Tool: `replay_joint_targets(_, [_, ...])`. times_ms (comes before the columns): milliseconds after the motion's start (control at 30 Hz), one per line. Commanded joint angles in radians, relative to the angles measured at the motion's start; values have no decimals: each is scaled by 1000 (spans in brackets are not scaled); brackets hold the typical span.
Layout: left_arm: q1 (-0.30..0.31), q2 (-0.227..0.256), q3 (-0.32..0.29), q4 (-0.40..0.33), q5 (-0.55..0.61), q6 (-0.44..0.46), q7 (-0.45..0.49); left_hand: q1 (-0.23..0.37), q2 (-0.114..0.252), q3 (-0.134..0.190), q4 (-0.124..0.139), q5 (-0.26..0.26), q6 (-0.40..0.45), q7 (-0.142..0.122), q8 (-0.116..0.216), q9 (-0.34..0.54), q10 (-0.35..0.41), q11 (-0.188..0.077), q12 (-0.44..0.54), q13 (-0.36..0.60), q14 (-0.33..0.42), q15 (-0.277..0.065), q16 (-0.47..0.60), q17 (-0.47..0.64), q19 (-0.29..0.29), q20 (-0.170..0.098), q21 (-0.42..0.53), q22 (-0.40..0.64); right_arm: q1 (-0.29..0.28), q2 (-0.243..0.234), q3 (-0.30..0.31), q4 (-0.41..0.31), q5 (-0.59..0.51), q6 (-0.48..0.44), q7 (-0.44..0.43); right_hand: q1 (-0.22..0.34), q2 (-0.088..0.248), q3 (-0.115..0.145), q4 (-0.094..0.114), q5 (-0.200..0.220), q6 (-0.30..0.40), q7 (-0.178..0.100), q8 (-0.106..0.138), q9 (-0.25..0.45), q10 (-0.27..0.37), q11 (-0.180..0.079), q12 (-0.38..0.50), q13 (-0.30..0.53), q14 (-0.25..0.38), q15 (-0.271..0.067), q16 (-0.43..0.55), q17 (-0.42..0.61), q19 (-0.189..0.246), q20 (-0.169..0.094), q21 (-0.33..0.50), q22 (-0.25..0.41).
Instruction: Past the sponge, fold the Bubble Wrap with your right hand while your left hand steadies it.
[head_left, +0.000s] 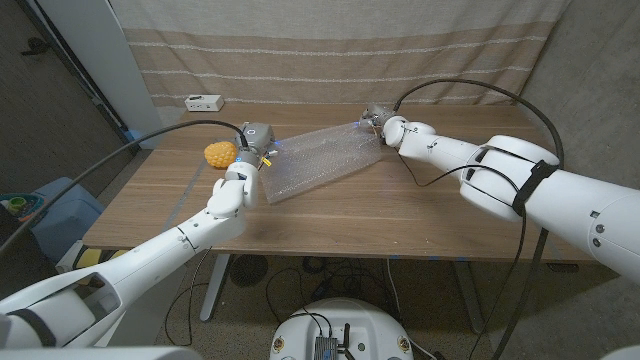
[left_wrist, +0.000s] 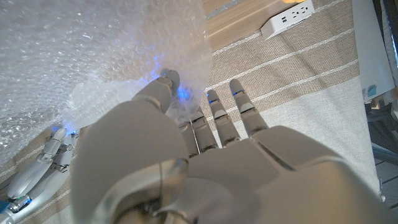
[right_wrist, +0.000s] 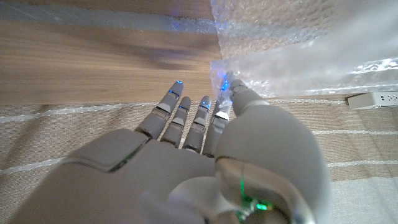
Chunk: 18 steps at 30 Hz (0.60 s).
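Head view gives the layout: Bubble Wrap stretches slantwise across the far middle of the wooden table, its far edge raised off it, one hand at each end. The yellow sponge sits near the table's far left, just beside the left hand, apart from the wrap's edge. White power strip on the far left edge, against the striped curtain.

Left wrist view shows contact the head view can't resolve: left hand's thumb is pressed up against the wrap, the sheet bulging around it; the other fingers are extended and spread, past the sheet's edge. Whether a finger backs the thumb on the other side, can't tell. The same power strip shows beyond.

Right wrist view: right hand has its thumb at the wrap's corner, the film's edge touching the tip and crumpled there. The fingers are straight, side by side, over bare wood beside the sheet. A firm pinch isn't confirmed. Power strip at the edge.

Nothing lies on the wrap between the hands.
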Motion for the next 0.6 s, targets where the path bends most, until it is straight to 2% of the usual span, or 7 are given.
replay_joint_targets(33, [-62,-57,65,120,42,18,23,-9,-5,-5,3,5,46,36,-6,2,-1,-6,-6,4,6,-24,0,3,-4,-2,8,1,23,-10,-32,11,89,-41,47,-33,-22,-12,19,-12,-76,-12,-43,-4,-27,11,-3,2,-11,-80,-7,1,-6,22,-9,6])
replay_joint_targets(233, [-72,-64,83,142,60,46,33,-15,-2,-8,6,4,27,27,-17,1,1,-9,-7,4,3,-21,-2,3,-7,-2,9,1,1,-30,12,24,87,68,-25,-58,-30,-18,32,-15,-85,-2,-54,-5,-29,21,0,2,-5,-67,-12,-3,-8,36,-10,6])
replay_joint_targets(400, [-83,-73,107,150,92,93,15,-37,4,-14,8,4,-166,-44,-120,-13,-51,-12,-28,6,-28,-11,-8,4,-22,2,13,-1,-7,-20,67,73,124,142,-38,-88,-38,-27,45,-17,-94,3,-65,-7,-35,29,1,2,0,-51,-18,-7,-16,50,-13,6])
replay_joint_targets(433, [-86,-73,115,151,103,103,12,-45,-1,-23,7,3,-256,-67,-159,-21,-79,-3,-32,7,-41,-7,-7,6,-29,2,14,-2,-7,-12,72,94,126,161,-48,-97,-36,-30,51,-18,-95,3,-67,-7,-33,31,2,2,1,-51,-18,-7,-17,51,-14,6])
replay_joint_targets(467, [-88,-74,121,151,114,114,6,-50,0,-29,9,1,-300,-78,-171,-24,-93,-5,-34,8,-48,-2,-6,7,-31,3,14,-2,-11,-14,74,99,120,185,-69,-108,-35,-33,58,-19,-95,4,-69,-7,-29,32,4,2,6,-49,-17,-7,-18,52,-14,7])
replay_joint_targets(500, [-91,-76,128,149,124,133,-11,-73,-9,-51,16,-8,-442,-105,-183,-36,-153,4,-41,8,-70,2,-5,10,-40,6,14,-3,-15,-17,77,99,115,205,-87,-112,-34,-34,61,-19,-95,4,-70,-8,-26,32,5,2,8,-49,-17,-7,-18,53,-14,7])
replay_joint_targets(600, [-105,-71,156,148,167,170,-52,-182,-25,-120,59,-50,-736,-122,-180,-63,-286,5,-45,7,-149,15,-5,16,-89,8,-2,-7,-25,-27,79,94,87,249,-138,-120,-24,-29,67,-18,-89,1,-72,-8,-20,29,8,2,21,-54,-15,-8,-14,51,-12,7])
